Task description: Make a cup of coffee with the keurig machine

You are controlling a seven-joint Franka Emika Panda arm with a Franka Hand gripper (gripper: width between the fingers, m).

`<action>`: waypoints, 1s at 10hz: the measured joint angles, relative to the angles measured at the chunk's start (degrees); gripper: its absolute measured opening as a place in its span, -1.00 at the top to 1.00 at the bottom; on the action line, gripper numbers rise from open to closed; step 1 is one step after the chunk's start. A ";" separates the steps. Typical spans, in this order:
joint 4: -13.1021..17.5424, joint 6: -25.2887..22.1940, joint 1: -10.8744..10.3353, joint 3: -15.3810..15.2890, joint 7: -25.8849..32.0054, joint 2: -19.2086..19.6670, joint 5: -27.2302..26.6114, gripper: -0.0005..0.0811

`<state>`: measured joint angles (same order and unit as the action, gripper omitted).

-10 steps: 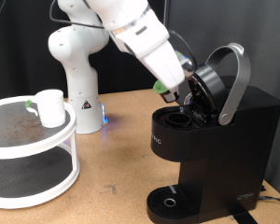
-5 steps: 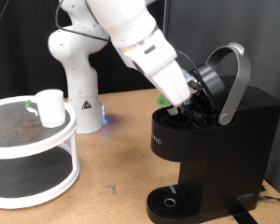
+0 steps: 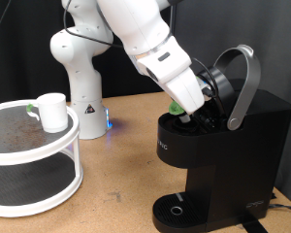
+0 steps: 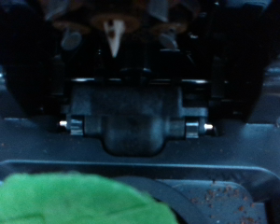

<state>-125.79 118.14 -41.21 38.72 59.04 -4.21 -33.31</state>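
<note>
One white robot arm (image 3: 136,39) reaches down from the exterior view's top to one keurig machine (image 3: 218,155), a matte-black box at the exterior view's right with its silver-grey lid handle (image 3: 244,83) raised and the pod chamber open. One two-tier white round stand (image 3: 34,155) occupies the exterior view's left; one cup of coffee (image 3: 52,111), a plain white mug, sits on its upper tier, well apart from the machine. The machine's single round drip tray (image 3: 175,209) bears nothing. One gripper (image 3: 189,109) is lowered into the open chamber mouth; its finger spread cannot be told. One green-topped pod (image 4: 79,198) fills the wrist view's near foreground, blurred, just before the dark chamber interior (image 4: 135,121).
</note>
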 joint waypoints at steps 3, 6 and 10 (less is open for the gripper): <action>-0.23 1.78 0.00 -0.49 -0.09 0.42 0.13 -0.19; -0.08 3.16 0.00 -0.55 -0.29 2.16 0.16 -0.19; 0.11 2.96 0.01 -0.75 -0.28 2.95 0.03 -0.32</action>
<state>-125.69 121.09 -41.19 37.97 58.75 -1.27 -33.28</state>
